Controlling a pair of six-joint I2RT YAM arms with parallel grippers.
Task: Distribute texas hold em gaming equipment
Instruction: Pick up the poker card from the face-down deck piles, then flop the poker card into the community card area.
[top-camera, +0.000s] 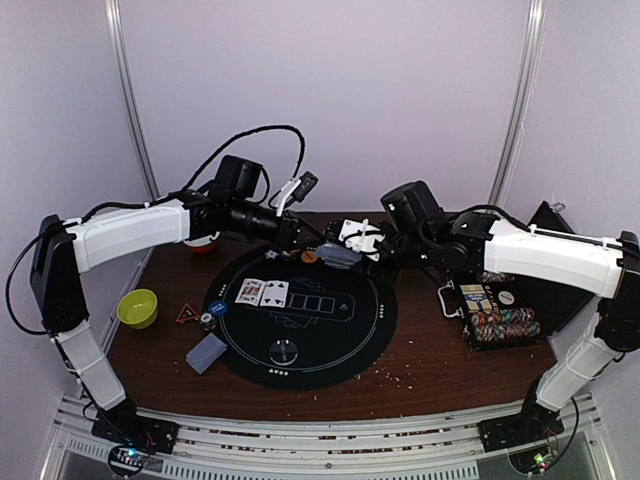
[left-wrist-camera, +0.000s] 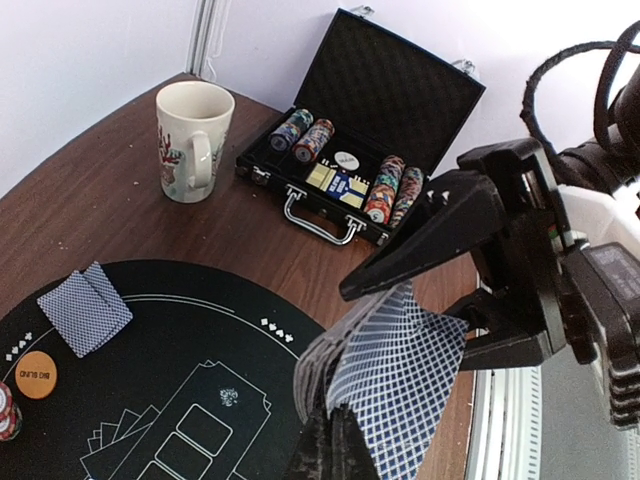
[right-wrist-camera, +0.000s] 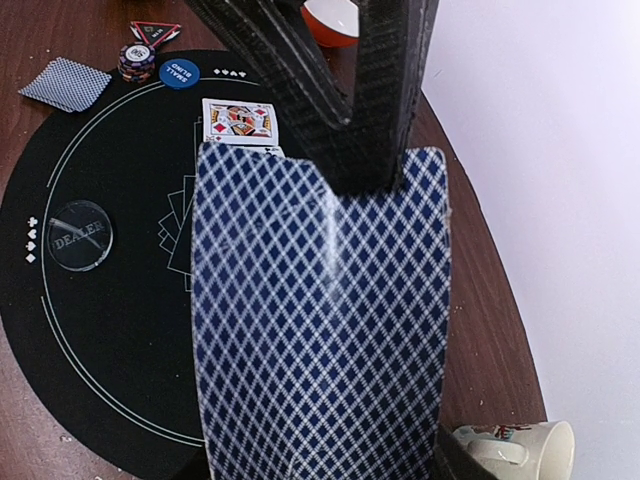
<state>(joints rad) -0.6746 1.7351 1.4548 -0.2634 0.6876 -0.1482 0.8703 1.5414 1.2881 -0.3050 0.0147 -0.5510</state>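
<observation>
The deck, a stack of thin cards with blue-and-white diamond-lattice backs, hangs above the mat, clamped between the jaws of the right gripper and fanning slightly at its free end. The left gripper has its tips pinched together on the deck's opposite edge; how many cards they nip cannot be told. Beneath both grippers lies a round black felt mat printed with white card outlines. On it, just toward the bases from the grippers, two face-up cards lie side by side. Farther toward the left arm's base, two face-down cards overlap at the mat's edge. Three flat round discs sit on the mat: one orange, one blue, one clear marked DEALER. A short stack of striped chips stands just beside the blue disc, with a red triangle next to it. Beyond the right gripper, an open black case with a foam-lined lid holds four rolls of striped chips, and a printed ceramic mug stands near it on the brown wood table. A green bowl sits out by the left arm.
</observation>
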